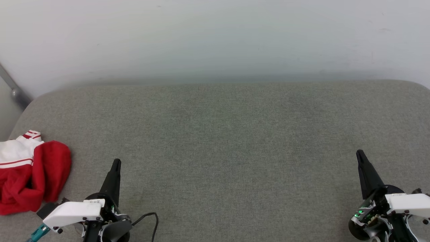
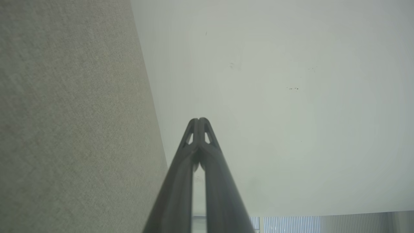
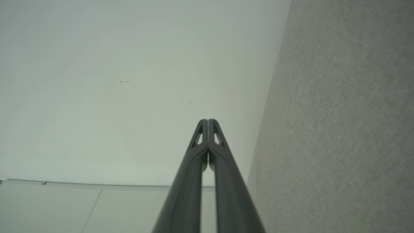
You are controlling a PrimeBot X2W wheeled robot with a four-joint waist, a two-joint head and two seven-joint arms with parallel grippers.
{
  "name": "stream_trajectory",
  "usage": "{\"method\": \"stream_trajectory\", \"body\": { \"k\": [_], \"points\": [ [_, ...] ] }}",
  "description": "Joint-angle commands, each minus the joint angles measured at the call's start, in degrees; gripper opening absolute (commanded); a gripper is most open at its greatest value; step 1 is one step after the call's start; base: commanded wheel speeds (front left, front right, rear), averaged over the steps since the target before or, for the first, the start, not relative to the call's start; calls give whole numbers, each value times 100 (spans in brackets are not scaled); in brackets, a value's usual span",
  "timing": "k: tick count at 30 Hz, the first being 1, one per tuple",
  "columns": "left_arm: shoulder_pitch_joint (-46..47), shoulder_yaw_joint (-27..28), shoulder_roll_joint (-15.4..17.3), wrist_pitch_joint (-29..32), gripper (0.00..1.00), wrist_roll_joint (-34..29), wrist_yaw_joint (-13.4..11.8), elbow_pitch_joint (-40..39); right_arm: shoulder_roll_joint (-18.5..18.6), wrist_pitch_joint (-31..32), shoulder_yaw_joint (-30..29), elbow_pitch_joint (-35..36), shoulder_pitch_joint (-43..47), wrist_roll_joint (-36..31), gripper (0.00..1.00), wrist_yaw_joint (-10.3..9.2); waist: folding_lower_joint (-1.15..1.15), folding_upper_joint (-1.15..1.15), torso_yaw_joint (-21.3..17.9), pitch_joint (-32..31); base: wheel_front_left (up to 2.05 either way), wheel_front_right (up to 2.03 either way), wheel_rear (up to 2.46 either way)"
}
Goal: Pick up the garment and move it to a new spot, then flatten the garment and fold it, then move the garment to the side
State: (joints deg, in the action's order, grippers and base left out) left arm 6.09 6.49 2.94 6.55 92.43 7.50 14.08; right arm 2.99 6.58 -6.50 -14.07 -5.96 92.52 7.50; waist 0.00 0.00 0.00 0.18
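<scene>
Left end effector [image 1: 116, 163] closed, empty; garment [image 1: 30, 174] crumpled just left.

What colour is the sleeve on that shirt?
White with thin red stripes; the garment is otherwise red, best seen in the head view.

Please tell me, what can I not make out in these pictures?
- The garment: head view; the left edge cuts it off, and it lies bunched, so its full shape and any print are hidden.
- The left gripper and right gripper: head view; the bottom edge cuts off their lower parts.
- Some dark specks on the wall: left wrist view; too small to identify.
</scene>
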Motion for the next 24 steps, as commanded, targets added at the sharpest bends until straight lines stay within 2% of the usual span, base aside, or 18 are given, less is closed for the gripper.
{"method": "stream_trajectory", "body": {
  "k": [1,23,24],
  "points": [
    [45,11,-11,0,0,-16,13,-3,-26,-3,4,-4,-80,-37,0,-4,0,0,0,0,0,0,0],
    [45,11,-11,0,0,-16,13,-3,-26,-3,4,-4,-80,-38,0,-3,0,0,0,0,0,0,0],
    [-1,-1,0,0,100,0,0,4,0,0,0,-4,1,0,100,0,0,0,0,0,0,0,0]
  ]
}}
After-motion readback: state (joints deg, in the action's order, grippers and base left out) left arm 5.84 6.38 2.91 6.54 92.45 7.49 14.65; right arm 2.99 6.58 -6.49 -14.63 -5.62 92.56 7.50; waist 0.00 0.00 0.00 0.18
